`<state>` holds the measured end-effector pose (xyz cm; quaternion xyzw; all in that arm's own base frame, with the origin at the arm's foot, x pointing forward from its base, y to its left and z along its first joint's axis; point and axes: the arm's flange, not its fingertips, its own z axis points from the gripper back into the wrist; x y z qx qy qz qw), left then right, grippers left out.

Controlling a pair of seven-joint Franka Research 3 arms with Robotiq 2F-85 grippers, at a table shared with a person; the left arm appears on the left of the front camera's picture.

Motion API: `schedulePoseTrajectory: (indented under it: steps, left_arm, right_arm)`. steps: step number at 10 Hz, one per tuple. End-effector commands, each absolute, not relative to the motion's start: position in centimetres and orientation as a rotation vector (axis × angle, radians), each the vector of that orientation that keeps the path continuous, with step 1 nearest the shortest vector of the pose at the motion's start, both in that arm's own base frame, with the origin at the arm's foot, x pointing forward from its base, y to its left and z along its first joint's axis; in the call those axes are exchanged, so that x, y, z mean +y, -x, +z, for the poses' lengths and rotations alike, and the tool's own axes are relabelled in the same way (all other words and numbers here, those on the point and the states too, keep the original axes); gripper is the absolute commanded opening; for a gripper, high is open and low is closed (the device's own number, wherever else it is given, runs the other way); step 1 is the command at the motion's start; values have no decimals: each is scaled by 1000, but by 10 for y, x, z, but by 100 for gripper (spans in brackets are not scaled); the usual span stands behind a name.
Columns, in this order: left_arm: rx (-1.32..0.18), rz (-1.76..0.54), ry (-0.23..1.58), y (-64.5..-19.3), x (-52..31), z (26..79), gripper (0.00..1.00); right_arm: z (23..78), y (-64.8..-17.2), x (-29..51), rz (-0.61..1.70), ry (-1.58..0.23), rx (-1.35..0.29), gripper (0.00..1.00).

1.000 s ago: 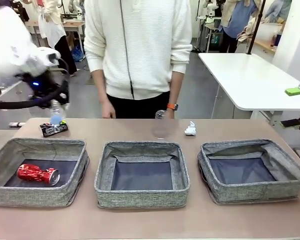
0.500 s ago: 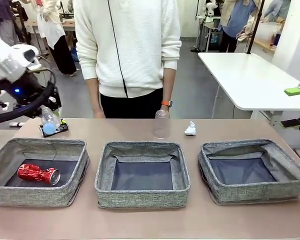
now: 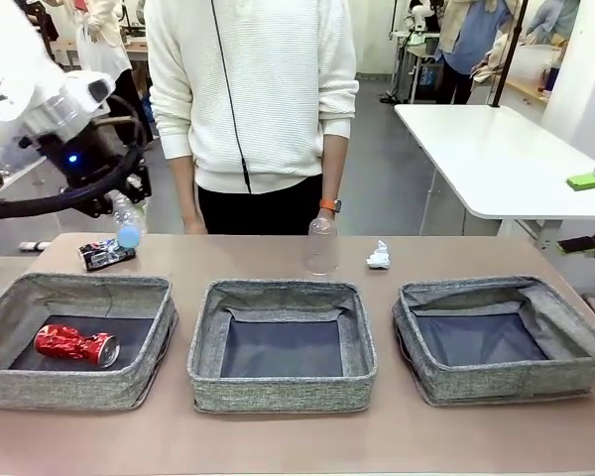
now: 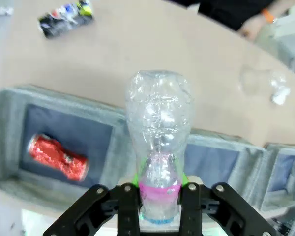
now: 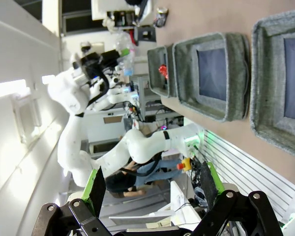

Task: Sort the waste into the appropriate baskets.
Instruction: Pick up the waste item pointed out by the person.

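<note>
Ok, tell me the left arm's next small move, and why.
Probably swing the left gripper, shut on the clear plastic bottle, across toward the empty middle basket. The left basket already holds the crushed red can, so plastic likely belongs elsewhere.

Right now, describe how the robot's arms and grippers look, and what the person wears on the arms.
The left arm has a white rounded shell, a looping black cable and a small blue light. The left gripper and right gripper are black, angular, with green pads. The person wears white knit sleeves and an orange wristband.
</note>
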<state>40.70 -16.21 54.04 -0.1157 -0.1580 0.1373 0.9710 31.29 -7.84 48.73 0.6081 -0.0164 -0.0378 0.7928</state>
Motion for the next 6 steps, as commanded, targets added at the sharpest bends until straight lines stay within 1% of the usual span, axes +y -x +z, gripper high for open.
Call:
schedulePoseTrajectory:
  steps: [1,2,3,4,6]
  left_arm:
    - [-245,221,137,-418,-271,598,22]
    - [-235,181,114,-426,-308,614,22]
    - [-251,199,101,-436,-340,627,22]
    - [-232,213,101,-441,-364,635,22]
    - [-208,102,194,-439,-402,651,22]
  right_arm:
    - [492,-313,-79,-86,-1315,-29,100]
    - [492,-313,-79,-86,-1315,-29,100]
    - [492,-313,-79,-86,-1315,-29,100]
    - [492,-313,-79,-86,-1315,-29,100]
    - [492,-313,-79,-86,-1315,-29,100]
